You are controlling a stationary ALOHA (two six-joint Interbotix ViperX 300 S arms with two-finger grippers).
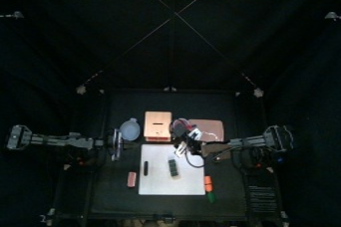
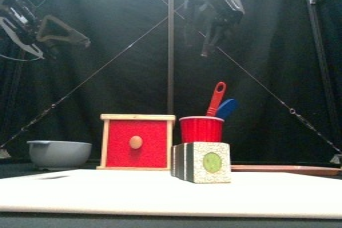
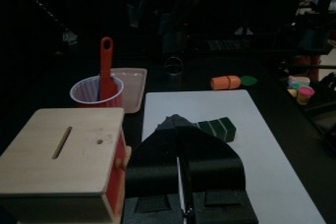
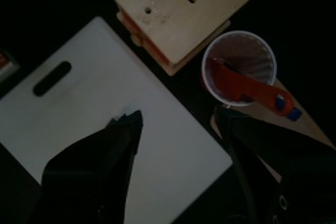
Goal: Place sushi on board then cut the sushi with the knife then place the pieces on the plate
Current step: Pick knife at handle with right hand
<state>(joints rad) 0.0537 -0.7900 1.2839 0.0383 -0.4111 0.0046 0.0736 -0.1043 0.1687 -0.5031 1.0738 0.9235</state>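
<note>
Sushi [image 2: 203,162] on board [image 2: 80,194]; cutting, plating remain.
Our right gripper [image 4: 178,135] gapes near knives [image 2: 215,99] at one o'clock; left gripper [image 3: 182,135] closed.

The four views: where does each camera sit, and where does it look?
Top: high above, looking down on the white board; left gripper and right gripper show.
Front: low at the front, looking level at the sushi roll; right gripper above.
Left wrist: on the left arm, looking across the board at the sushi roll; own jaws show.
Right wrist: on the right arm, looking down at the board; own jaws open.
Shared: both wrist views show the red cup and wooden box.
</note>
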